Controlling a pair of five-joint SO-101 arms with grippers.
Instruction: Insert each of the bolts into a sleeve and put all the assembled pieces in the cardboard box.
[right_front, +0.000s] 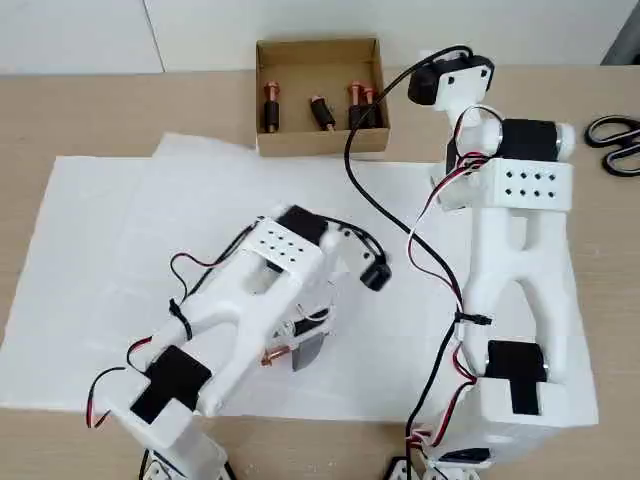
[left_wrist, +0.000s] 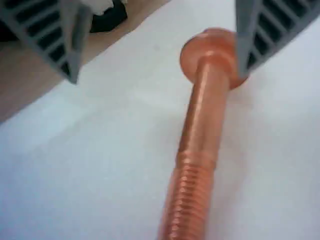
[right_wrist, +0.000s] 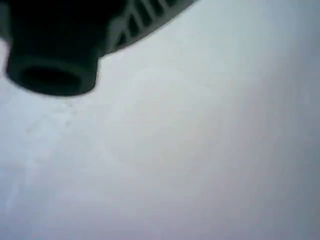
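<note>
The bolt (left_wrist: 202, 150) is straddled by the left gripper's (left_wrist: 160, 55) parted fingers, shank lengthwise; a sleeve (right_wrist: 50, 75) seems clamped by the right gripper (right_wrist: 75, 30).

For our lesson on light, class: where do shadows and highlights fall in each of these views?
High view: even light, with soft shadows beneath the arms on the white sheet. Left wrist view: a pale highlight runs along the copper bolt. Right wrist view: the black sleeve shows as plain dark, and the sheet below it looks dim.
</note>
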